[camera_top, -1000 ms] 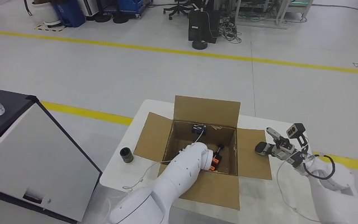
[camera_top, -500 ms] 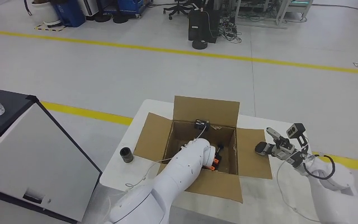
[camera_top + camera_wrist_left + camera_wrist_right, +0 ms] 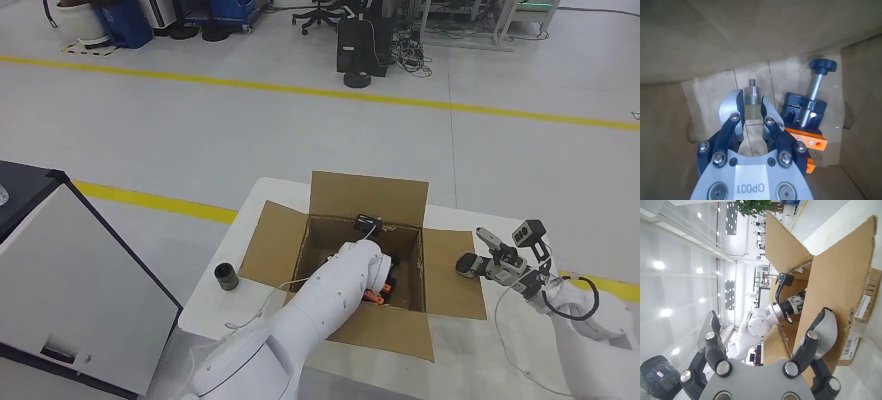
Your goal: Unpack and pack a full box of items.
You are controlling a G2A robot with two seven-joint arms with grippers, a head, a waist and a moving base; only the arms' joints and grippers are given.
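Inside the cardboard box (image 3: pixel 370 195), the left gripper (image 3: pixel 752 106) pinches a small stud-topped cylinder (image 3: pixel 752 102) low on its rounded side. That smooth surface could slip or swivel on lifting, and a finger might snag the screw clamp (image 3: pixel 804 113) just beside it. The cylinder has a cloudy amber body, a brushed metal cap and a threaded tip. The clamp is glossy black with a lobed knob, on an orange block. At the box's three o'clock, the right gripper (image 3: pixel 470 265) is spread wide. At nine o'clock, a matte black cylinder (image 3: pixel 227 277) stands on the white table (image 3: pixel 210 305).
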